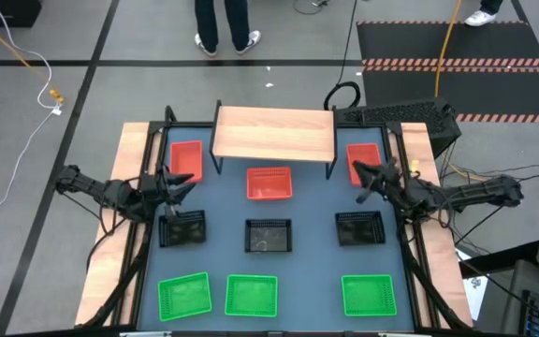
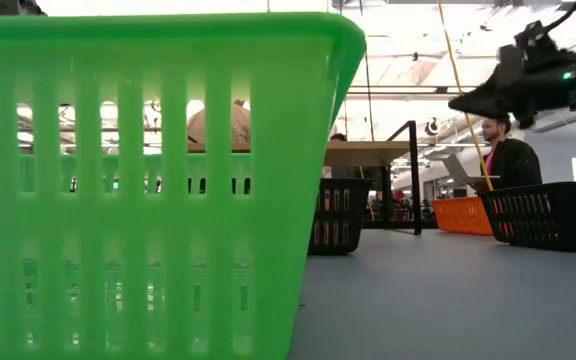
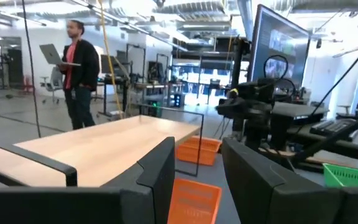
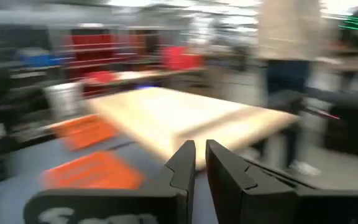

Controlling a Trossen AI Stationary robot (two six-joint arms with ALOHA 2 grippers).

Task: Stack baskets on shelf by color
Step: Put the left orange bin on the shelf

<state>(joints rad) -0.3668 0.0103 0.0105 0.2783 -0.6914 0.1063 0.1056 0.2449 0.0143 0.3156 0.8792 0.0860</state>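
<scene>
Nearest our grippers, on the blue table (image 1: 223, 220), the black mesh baskets sit almost under them: one (image 1: 182, 227) just below the left gripper (image 1: 178, 181), one (image 1: 358, 228) just below the right gripper (image 1: 368, 176), a third (image 1: 269, 236) between the two arms. We carry nothing. The left gripper hangs with its fingers (image 3: 160, 168) parted by a clear gap; the right gripper's fingers (image 4: 185, 163) are nearly closed, a thin slit between them.

Behind the grippers, toward the table's near edge, three green baskets (image 1: 252, 295) lie in a row, shallow slotted plastic, thin-walled and rectangular.

Just ahead of each gripper lies a red basket, one (image 1: 186, 160) by the left, one (image 1: 363, 159) close under the right, and a third (image 1: 269, 183) midway. We judge the colours are laid out in rows so each can be gathered into one pile.

Farthest ahead stands the shelf (image 1: 273, 133), a smooth pale wood plank on thin black legs, its top bare: no basket is stacked yet, and both grippers seem poised over the red row to begin.
</scene>
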